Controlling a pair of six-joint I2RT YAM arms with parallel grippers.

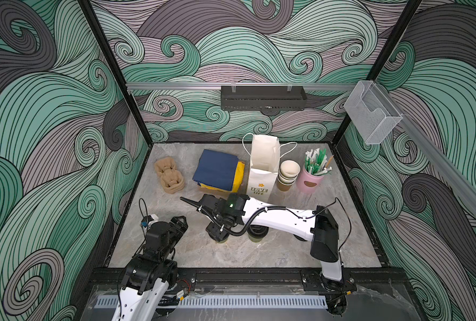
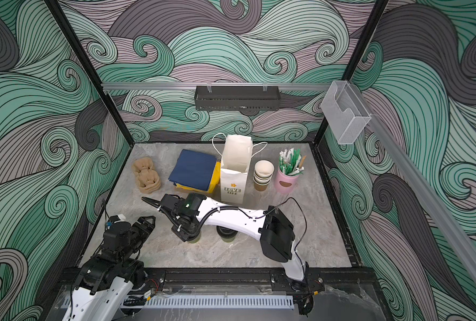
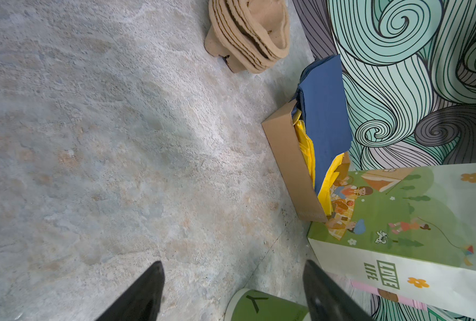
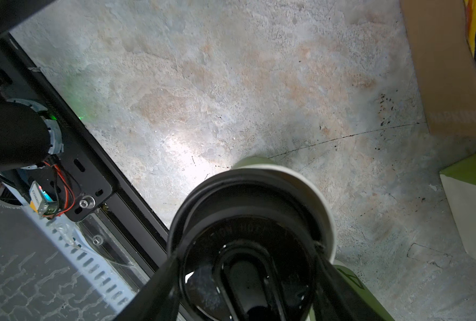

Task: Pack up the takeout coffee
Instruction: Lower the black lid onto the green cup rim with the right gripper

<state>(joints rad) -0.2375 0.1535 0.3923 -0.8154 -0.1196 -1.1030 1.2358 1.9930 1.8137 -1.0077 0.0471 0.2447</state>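
Right wrist: R gripper (image 4: pixel 246 251) grips cup lid (image 4: pixel 245 200) — hidden overhead.

"LOVE LIFE" on bag (image 1: pixel 260 182); "NAPKINS" on box (image 4: pixel 449 83).

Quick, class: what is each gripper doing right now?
Left gripper: open, empty.
Right gripper: closed on the black-lidded olive-green paper cup, fingers against both sides of its round plastic lid.

Back row on the worktop (image 1: pixel 231 255), left to right: carrier stack (image 1: pixel 169 175), napkin box (image 1: pixel 217 171), paper bag (image 1: pixel 262 173), cup stack (image 1: pixel 287 175), straw holder (image 1: pixel 312 180). In front, the left lidded cup (image 4: pixel 245 200) sat under the right gripper (image 4: pixel 248 258), with the right lidded cup (image 1: pixel 257 232) just beside it. The left gripper (image 1: pixel 181 220) hung farther left.
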